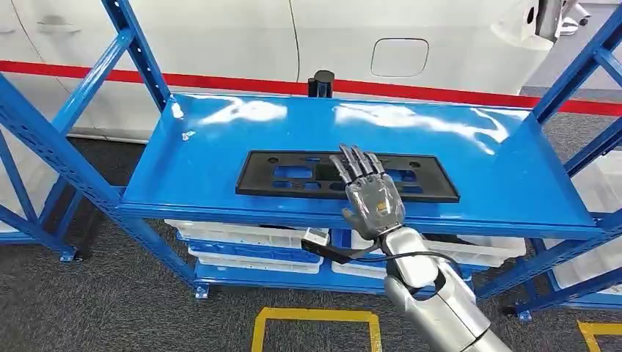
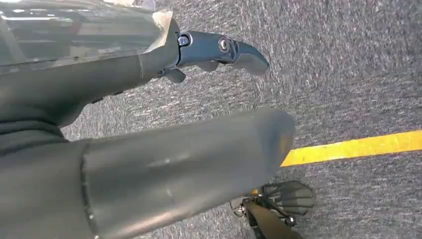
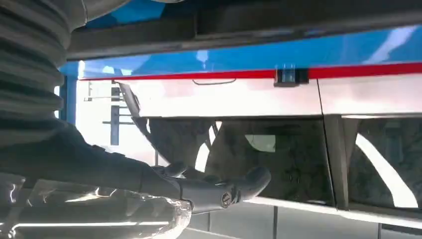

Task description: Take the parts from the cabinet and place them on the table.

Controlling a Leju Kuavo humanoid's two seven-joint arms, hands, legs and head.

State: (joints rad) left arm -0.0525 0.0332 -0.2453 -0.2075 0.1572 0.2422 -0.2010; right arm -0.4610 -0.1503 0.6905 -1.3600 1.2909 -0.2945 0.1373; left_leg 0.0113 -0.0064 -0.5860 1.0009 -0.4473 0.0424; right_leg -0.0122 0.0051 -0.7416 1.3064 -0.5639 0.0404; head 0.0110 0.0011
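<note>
Shelf: a blue cabinet shelf (image 1: 205, 158) spans mid-frame.
Part: a flat black panel (image 1: 293, 174) lies centrally, reachable from the front edge.
Right hand: the right hand (image 1: 369, 191), right of centre, is stretched flat above the panel, nothing grasped.
Left hand: the left hand (image 2: 219, 52) is hung over carpet, empty, fingers loosely apart.

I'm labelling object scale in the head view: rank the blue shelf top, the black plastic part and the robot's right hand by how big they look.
1. blue shelf top
2. black part
3. right hand, though it is nearer the camera, so it looks enlarged
</note>
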